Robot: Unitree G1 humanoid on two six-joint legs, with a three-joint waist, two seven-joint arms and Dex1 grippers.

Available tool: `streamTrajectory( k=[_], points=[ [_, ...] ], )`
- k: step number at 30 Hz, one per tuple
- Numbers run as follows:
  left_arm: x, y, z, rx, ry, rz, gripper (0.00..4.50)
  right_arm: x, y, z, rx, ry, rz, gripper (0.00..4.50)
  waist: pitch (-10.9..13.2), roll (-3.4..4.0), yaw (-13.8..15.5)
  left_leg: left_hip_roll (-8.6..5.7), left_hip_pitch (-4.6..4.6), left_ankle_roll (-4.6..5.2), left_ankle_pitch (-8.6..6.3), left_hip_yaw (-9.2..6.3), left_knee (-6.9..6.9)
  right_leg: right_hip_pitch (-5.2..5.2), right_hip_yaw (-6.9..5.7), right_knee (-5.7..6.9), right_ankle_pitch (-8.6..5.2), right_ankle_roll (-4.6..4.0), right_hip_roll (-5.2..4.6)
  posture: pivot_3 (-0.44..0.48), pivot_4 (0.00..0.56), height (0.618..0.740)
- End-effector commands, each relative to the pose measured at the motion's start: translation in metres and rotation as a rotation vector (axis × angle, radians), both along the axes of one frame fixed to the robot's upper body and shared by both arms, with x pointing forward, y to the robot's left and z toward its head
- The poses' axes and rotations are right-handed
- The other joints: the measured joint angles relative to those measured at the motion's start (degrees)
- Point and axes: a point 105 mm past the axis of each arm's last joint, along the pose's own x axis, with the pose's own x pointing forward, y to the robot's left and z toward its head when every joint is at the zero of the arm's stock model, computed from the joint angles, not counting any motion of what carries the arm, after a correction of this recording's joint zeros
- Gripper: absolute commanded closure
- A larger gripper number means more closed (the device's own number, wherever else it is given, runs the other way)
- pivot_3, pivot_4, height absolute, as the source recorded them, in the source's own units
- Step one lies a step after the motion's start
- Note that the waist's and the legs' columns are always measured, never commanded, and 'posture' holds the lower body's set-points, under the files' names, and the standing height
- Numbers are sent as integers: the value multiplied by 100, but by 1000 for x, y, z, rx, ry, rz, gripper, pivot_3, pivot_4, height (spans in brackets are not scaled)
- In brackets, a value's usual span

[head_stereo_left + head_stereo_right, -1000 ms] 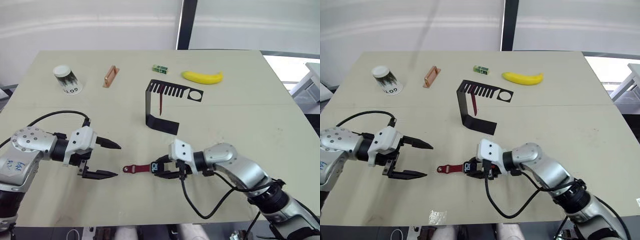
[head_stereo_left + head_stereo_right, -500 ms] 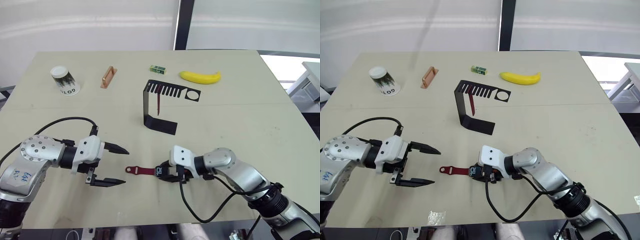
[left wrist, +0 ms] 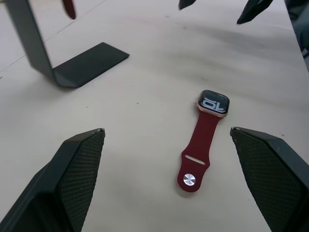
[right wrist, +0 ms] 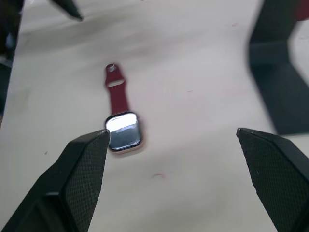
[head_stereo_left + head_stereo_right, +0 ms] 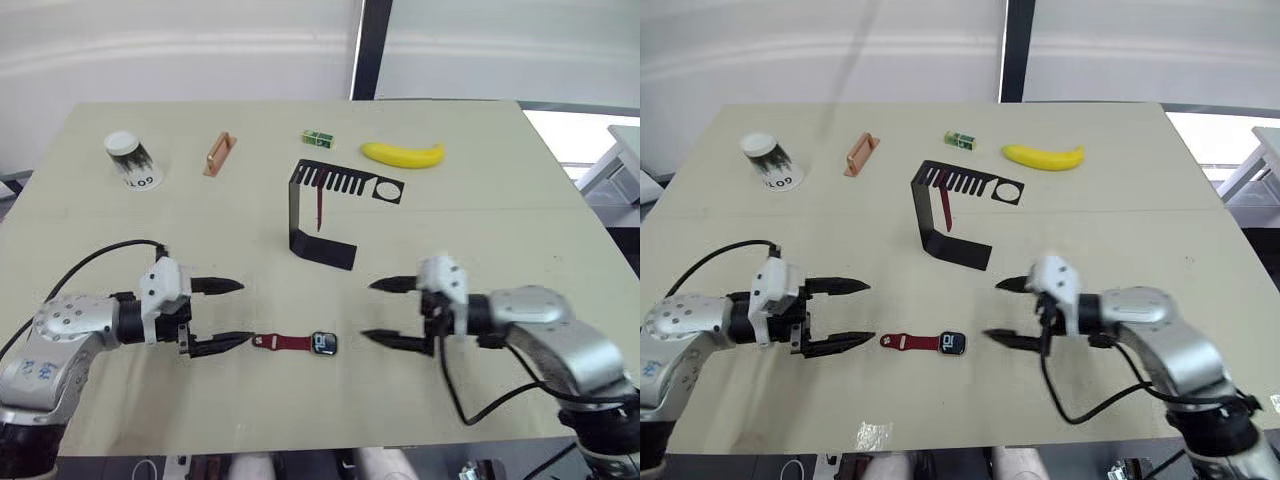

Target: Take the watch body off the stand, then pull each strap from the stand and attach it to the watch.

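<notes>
The watch body [image 5: 324,343] lies flat on the table with one dark-red strap [image 5: 285,342] joined to its left end. It lies free, with nothing gripping it. My left gripper [image 5: 243,312] is open just left of the strap's tip, its fingers [image 3: 72,179] wide apart. To the right of the watch [image 4: 123,131] my right gripper [image 5: 369,310] is open and holds nothing. The black stand [image 5: 320,215] is upright behind them, and a second strap [image 5: 319,205] hangs from its slotted top plate.
Along the table's far side are a banana [image 5: 403,154], a small green box [image 5: 318,138], a copper-coloured handle [image 5: 219,153] and a white cup [image 5: 132,160]. The watch lies near the table's front edge [image 5: 300,450].
My right gripper has let go of the watch, opened and drawn back to the right. The left gripper still sits just left of the strap's free end.
</notes>
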Motion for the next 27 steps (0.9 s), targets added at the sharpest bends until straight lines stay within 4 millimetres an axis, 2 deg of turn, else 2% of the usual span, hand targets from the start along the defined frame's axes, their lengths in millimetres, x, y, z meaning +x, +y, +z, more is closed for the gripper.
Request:
streamTrajectory(
  k=[1,3,4,5,6,7,11,18,23,27],
  points=[
    [2,22,13,-74,-19,172,0,-1,-39,18,72,-43,-183,39,-1,-1,11,-1,1,0,0,-1,0,4,0,-5,0,0,0,0,150,740],
    [1,31,9,-76,-24,238,0,-7,-59,19,106,-36,-261,572,-1,-1,15,-4,2,0,0,0,-1,6,0,-5,1,2,0,0,150,740],
    [0,33,9,-80,-23,250,0,-9,-62,19,112,-34,-272,871,-1,-2,19,-4,2,0,0,-1,-2,6,0,-7,1,2,1,0,150,740],
    [-2,38,7,-88,-24,282,0,-15,-69,18,120,-32,-294,1341,-1,-2,15,-3,3,-1,0,0,-4,6,0,-7,1,2,1,0,150,740],
    [-3,41,6,-92,-24,306,0,-20,-73,17,128,-26,-307,2019,-2,-3,9,-3,2,-1,0,0,-5,5,0,-8,1,2,2,0,150,740],
    [-4,44,5,-95,-24,322,0,-23,-75,16,133,-22,-316,2381,-2,-3,0,-2,3,-2,0,0,-5,6,0,-7,1,2,3,0,150,740],
    [-2,45,10,-95,-50,338,0,-27,-73,12,129,-15,-310,4463,-2,-3,-28,-4,7,-6,3,3,-5,9,4,-6,1,2,4,0,150,740],
    [5,19,28,-99,-111,240,0,-19,-67,10,135,-41,-259,4463,-3,-4,-6,-6,6,-7,3,4,-5,9,7,-7,1,2,6,0,150,740],
    [14,-14,32,-99,-142,161,0,9,-30,1,128,-70,-183,4463,-3,-3,-48,-5,9,-10,5,7,-3,9,9,-5,3,5,9,0,150,740],
    [18,-42,40,-149,-188,142,0,48,12,-15,112,-98,-199,4463,-3,-3,-67,-4,15,-14,7,9,-3,8,11,1,3,4,12,0,150,740]
  ],
)
